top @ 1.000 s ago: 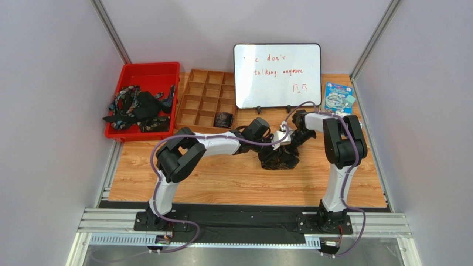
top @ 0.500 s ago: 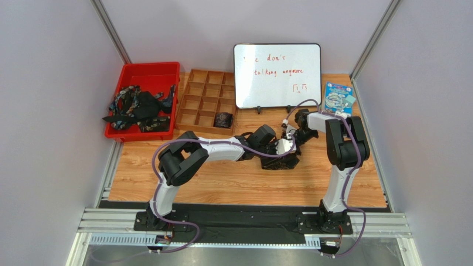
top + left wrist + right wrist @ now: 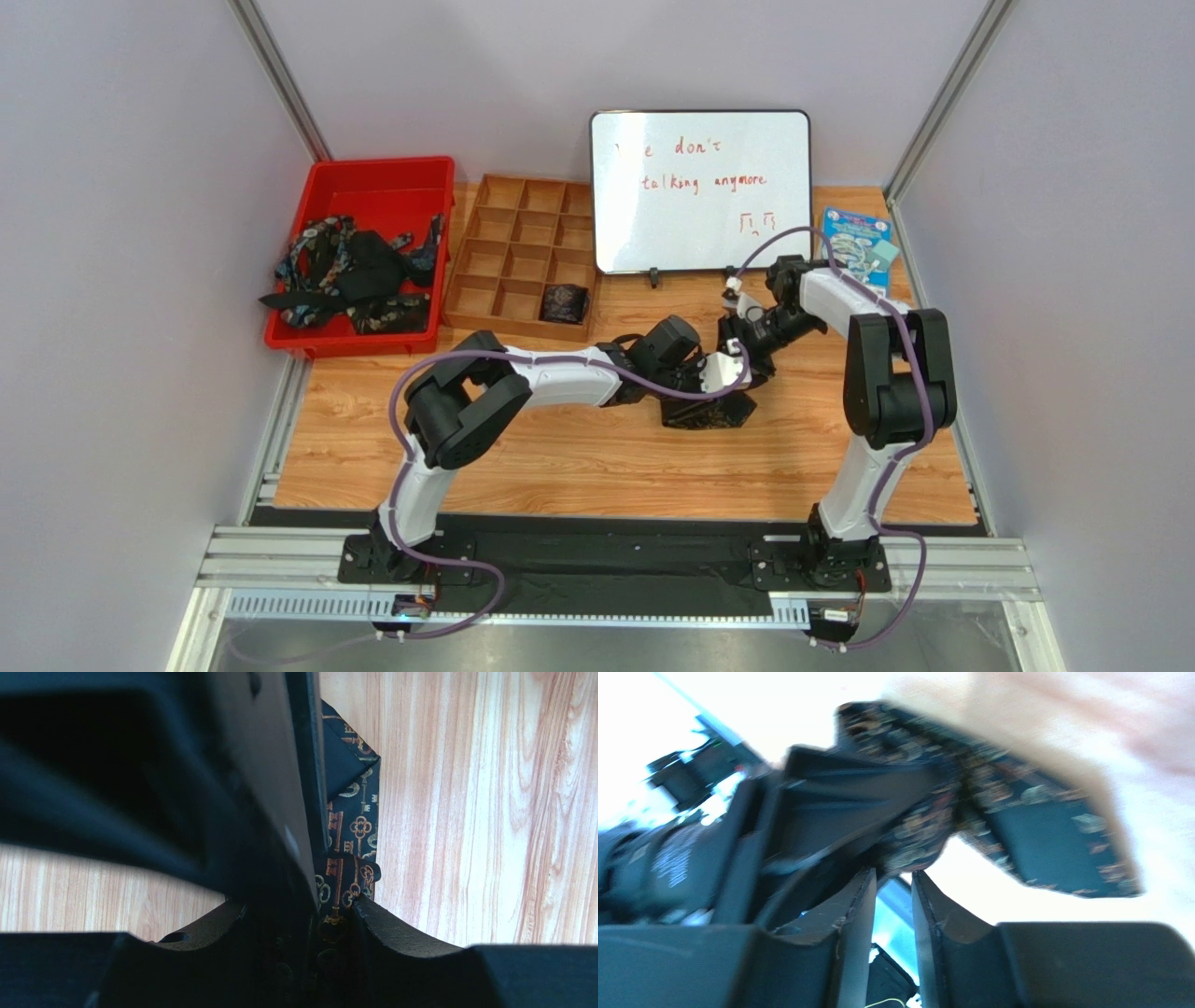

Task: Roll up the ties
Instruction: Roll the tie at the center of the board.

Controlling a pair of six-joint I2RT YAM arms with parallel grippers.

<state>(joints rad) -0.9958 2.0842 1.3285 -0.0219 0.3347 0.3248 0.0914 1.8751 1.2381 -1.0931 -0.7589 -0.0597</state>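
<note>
A: Rolling in progress: tie (image 3: 701, 413) on worktop (image 3: 561, 448), 6 o'clock of whiteboard (image 3: 701, 182); left gripper (image 3: 718, 381) jaws clamped on it.
B: Right gripper (image 3: 892, 882) jaws slightly apart, empty. Next move, probably: regrip and wind further.

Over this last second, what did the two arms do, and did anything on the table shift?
The right arm lifted and its right pincer opened; nothing sits between its fingers now. The left arm stayed over the tie, left pincer clamped on it. The red bin, wooden organizer and whiteboard stayed put.
</note>
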